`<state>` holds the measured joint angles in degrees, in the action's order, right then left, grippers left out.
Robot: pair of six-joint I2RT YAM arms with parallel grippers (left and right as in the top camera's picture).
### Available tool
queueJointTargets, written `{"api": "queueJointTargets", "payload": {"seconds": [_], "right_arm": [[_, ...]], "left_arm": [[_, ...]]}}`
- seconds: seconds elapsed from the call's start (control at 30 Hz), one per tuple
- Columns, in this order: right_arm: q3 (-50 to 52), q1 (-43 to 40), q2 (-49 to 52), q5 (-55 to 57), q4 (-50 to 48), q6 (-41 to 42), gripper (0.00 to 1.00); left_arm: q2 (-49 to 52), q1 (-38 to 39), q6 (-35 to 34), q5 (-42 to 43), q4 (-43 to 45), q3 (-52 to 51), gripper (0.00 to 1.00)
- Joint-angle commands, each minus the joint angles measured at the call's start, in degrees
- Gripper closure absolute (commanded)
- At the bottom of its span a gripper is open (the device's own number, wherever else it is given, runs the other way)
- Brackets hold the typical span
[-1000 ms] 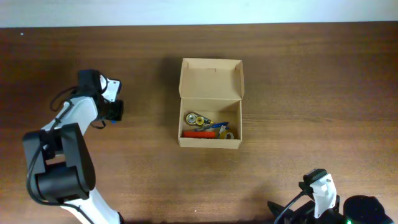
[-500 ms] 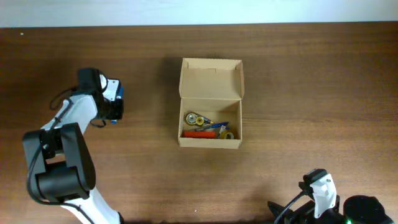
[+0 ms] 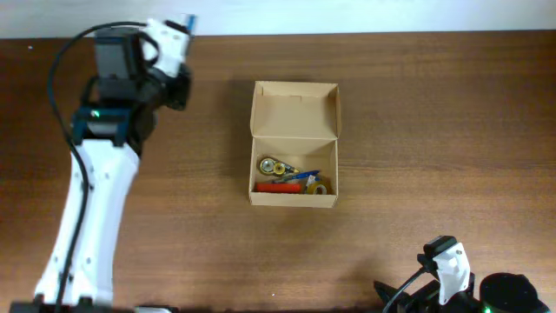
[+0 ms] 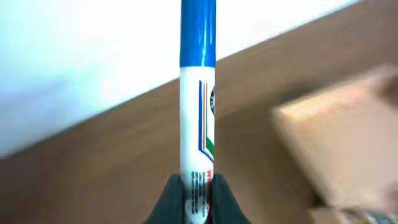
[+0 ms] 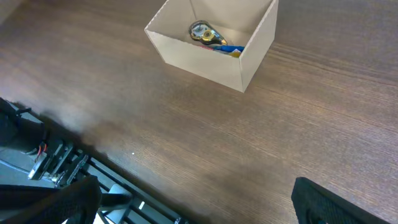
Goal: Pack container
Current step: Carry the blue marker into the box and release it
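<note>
While the left pincer [image 4: 196, 194] clamps a blue-capped marker [image 4: 198, 106] by its lower end, up at the tabletop's [image 3: 434, 130] far left edge, the container [image 3: 293, 199] sits mid-tabletop, flap open, tape roll [image 3: 272, 165] and orange pen [image 3: 276, 186] inside. Right pincer [image 5: 196, 186] hangs near the front edge, spread wide, holding nothing.

Gripped between the left fingers [image 4: 166, 202], which look like dark matt plastic, the marker [image 4: 198, 112] is smooth, glossy plastic: a blue cap with a pale streak of reflected light, above a white barrel carrying a printed label. Beyond the fingers the table [image 3: 434, 130] is dark brown wood with a fine visible grain and a soft satin sheen. To the right of the fingers the container [image 3: 294, 199] is plain tan cardboard, matt and unprinted; a tape roll [image 3: 272, 164] inside it glints, glossy
</note>
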<state>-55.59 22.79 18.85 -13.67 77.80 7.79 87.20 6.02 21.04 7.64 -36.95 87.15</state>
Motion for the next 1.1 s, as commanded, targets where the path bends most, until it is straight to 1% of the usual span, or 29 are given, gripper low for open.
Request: {"api": "queueJointTargets", "payload": {"seconds": [0.0,0.1,0.23,0.37,0.5,0.7,0.83,1.07], "right_arm": [[0.0,-0.4,-0.1,-0.7,-0.1,0.4,0.01],[-0.1,-0.4,-0.1,-0.7,-0.1,0.4,0.01],[-0.1,-0.4,-0.1,-0.7,-0.1,0.4,0.01],[-0.1,-0.4,-0.1,-0.7,-0.1,0.4,0.01],[-0.1,-0.4,-0.1,-0.7,-0.1,0.4,0.01],[-0.1,-0.4,-0.1,-0.7,-0.1,0.4,0.01],[-0.1,-0.4,-0.1,-0.7,-0.1,0.4,0.01],[-0.1,-0.4,-0.1,-0.7,-0.1,0.4,0.01]], "left_arm": [[1.6,5.7,12.5,4.6,-4.4,-0.9,0.98],[2.6,11.8,21.4,8.3,-8.0,-0.9,0.98],[5.1,18.2,29.2,8.3,-9.0,-0.9,0.98],[10.7,22.8,37.0,8.3,-10.5,-0.9,0.98],[17.2,24.9,38.0,8.2,-10.7,-0.9,0.98],[24.4,25.3,38.0,7.1,-12.2,-0.9,0.98],[26.3,25.3,38.0,3.7,-12.9,-0.9,0.99],[26.5,24.9,38.0,3.0,-14.0,-0.9,0.98]]}}
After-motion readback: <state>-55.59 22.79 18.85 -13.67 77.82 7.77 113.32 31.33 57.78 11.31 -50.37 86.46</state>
